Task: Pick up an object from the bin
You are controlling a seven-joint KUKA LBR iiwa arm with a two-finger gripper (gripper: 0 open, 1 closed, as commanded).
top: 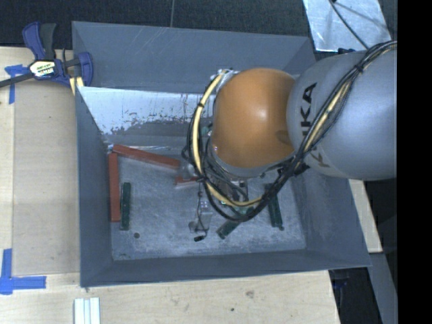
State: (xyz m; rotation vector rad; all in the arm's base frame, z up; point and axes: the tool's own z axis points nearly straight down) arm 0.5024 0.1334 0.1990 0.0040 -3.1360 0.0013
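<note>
We should lower the gripper (pixel 200 229) straight onto the green stick (pixel 227 229) just beside it; whether it's spread, we cannot tell.

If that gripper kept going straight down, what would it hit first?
Likely the bin floor; the gripper points down at grey metal, with nothing seen beneath it. Depth is unclear.

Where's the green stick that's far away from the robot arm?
In the camera view, the dark green stick lies on the left side of the bin, just right of a reddish-brown stick running along the left wall.
</note>
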